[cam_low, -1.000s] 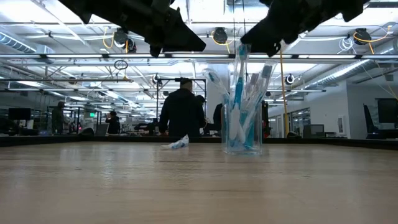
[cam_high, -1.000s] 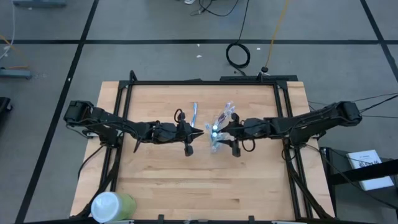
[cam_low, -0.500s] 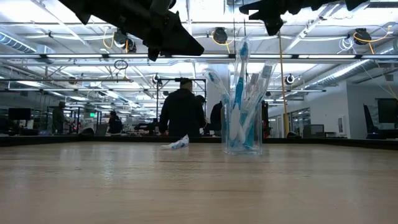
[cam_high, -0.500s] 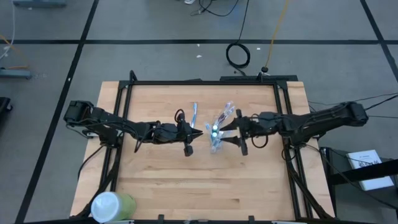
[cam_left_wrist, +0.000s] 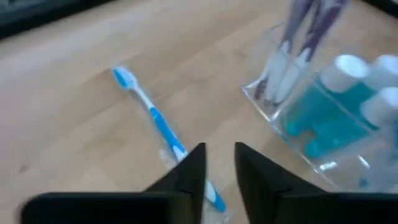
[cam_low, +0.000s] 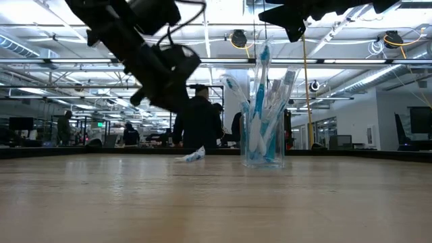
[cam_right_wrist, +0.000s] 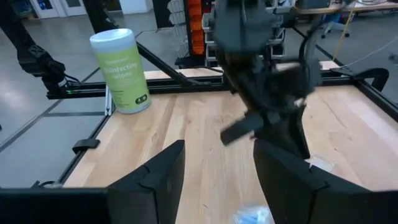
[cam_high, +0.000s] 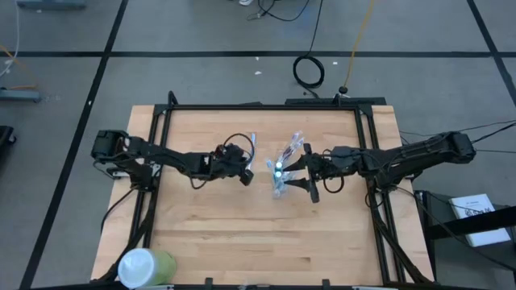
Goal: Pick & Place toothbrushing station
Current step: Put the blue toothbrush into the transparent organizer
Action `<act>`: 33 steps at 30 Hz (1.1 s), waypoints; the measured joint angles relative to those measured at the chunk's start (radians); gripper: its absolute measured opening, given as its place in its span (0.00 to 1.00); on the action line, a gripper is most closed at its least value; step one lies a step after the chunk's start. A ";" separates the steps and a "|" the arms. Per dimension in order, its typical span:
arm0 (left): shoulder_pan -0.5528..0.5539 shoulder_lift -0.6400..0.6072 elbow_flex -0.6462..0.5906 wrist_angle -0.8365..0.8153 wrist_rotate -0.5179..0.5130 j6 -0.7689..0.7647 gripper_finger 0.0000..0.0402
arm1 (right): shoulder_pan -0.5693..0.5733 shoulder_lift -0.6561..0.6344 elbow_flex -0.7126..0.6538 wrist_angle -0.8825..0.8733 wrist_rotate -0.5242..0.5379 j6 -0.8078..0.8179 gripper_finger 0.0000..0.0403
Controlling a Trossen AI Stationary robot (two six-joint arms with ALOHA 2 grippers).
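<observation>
A small clear cup point(cam_high: 280, 176) stands upright on its base at the table's middle. It holds several blue-and-white toothbrushes point(cam_low: 260, 101), a purple brush point(cam_left_wrist: 305, 22) and white-capped tubes point(cam_left_wrist: 354, 67). One blue-and-white toothbrush point(cam_high: 251, 149) lies flat on the wood left of the cup and also shows in the left wrist view point(cam_left_wrist: 152, 115). My left gripper point(cam_high: 247, 171) hangs tipped down above that brush's handle end, its fingers a little apart and empty point(cam_left_wrist: 219, 177). My right gripper point(cam_high: 310, 184) is open and empty, right of the cup and above it point(cam_low: 294, 28).
A large pale-green cylindrical container point(cam_high: 145, 266) stands at the table's near left corner and also shows in the right wrist view point(cam_right_wrist: 121, 71). Black frame rails point(cam_high: 266, 105) run along the table's edges. People stand in the room behind point(cam_low: 197, 125).
My left gripper has tipped down and dropped toward the lone toothbrush, shifting a little toward the far edge. My right gripper has risen. The cup and brushes have stayed put.
</observation>
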 joint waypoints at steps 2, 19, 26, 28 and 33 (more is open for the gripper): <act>0.013 0.050 0.000 0.051 -0.001 -0.033 0.29 | 0.000 0.000 0.000 0.002 0.000 -0.005 0.45; 0.073 0.305 0.004 0.124 0.077 -0.112 0.57 | -0.001 0.000 0.000 -0.005 0.003 -0.010 0.45; 0.065 0.283 0.005 0.031 0.088 -0.134 0.41 | -0.001 0.000 0.000 -0.005 0.005 -0.010 0.45; 0.065 0.269 0.003 0.008 0.094 -0.139 0.31 | -0.001 0.000 0.000 -0.006 0.005 -0.010 0.45; 0.066 0.231 0.000 -0.032 0.115 -0.112 0.06 | -0.001 0.000 0.000 -0.010 0.033 -0.010 0.45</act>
